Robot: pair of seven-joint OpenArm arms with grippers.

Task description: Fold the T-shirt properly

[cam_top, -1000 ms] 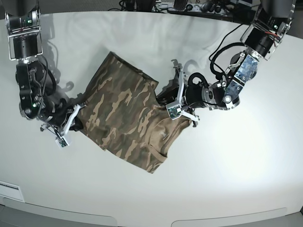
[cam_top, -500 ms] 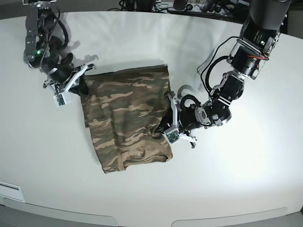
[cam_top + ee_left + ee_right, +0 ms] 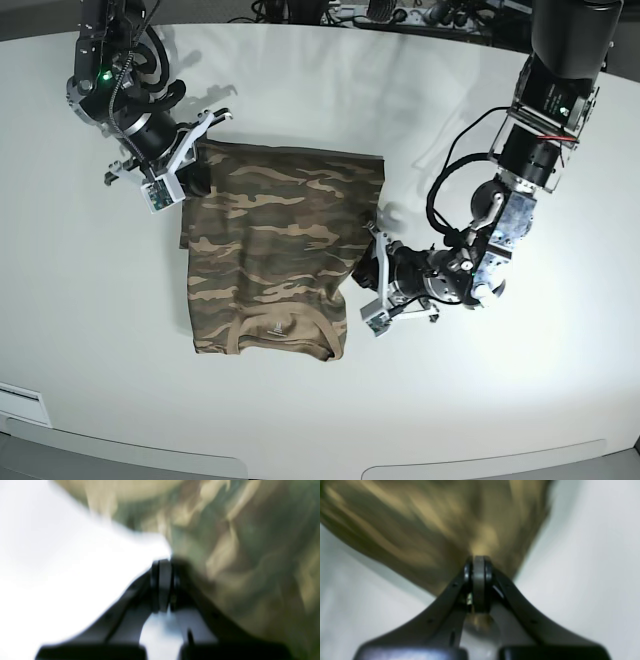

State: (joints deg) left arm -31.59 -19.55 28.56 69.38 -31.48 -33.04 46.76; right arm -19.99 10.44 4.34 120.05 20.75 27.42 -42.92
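**Two-arm repositioning of a folded camouflage T-shirt**

The T-shirt lies as a folded rectangle on the white tabletop, nearer its left edge than its right, tan collar toward the front edge. The right tool is clamped on the far left corner of the cloth; the left tool is pinched shut on the right edge, near the front. Both wrist views, though blurred, show jaws closed with fabric between them. To do this step well, the two arms should probably travel together, keeping the fabric lightly taut and low, so the stacked layers do not slide apart or bunch.
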